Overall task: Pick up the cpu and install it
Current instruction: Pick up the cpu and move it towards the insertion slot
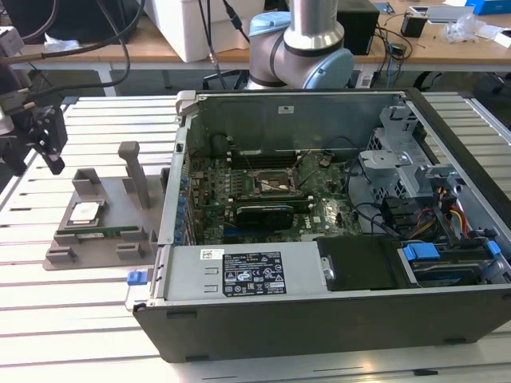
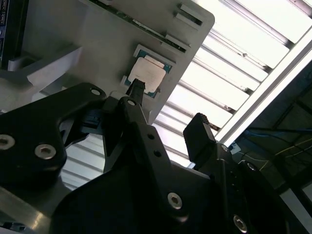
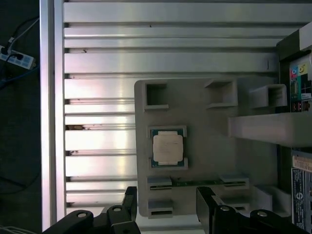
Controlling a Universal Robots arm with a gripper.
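The cpu [image 1: 85, 211] is a small silvery square chip with a green edge. It lies flat in a recess of the grey holder tray [image 1: 120, 203] at the exterior view's left, outside the computer case. My gripper [image 1: 36, 162] hangs above the slatted table, farther toward the exterior view's left than the tray and apart from the chip. Both wrist views show the cpu [image 3: 168, 147] [image 2: 148, 75] beyond my black fingertips. The gripper [image 3: 168, 200] [image 2: 168, 111] is open with nothing between its fingers. The motherboard socket [image 1: 271, 185] sits inside the open case.
The open computer case [image 1: 335, 319] fills the exterior view's middle and right, with cables and drive bays inside. A green memory stick [image 1: 100, 233] [image 3: 195, 183] lies in a slot of the tray near the chip. An upright grey post [image 1: 136, 171] rises from the tray. The arm's base [image 1: 299, 44] stands behind the case.
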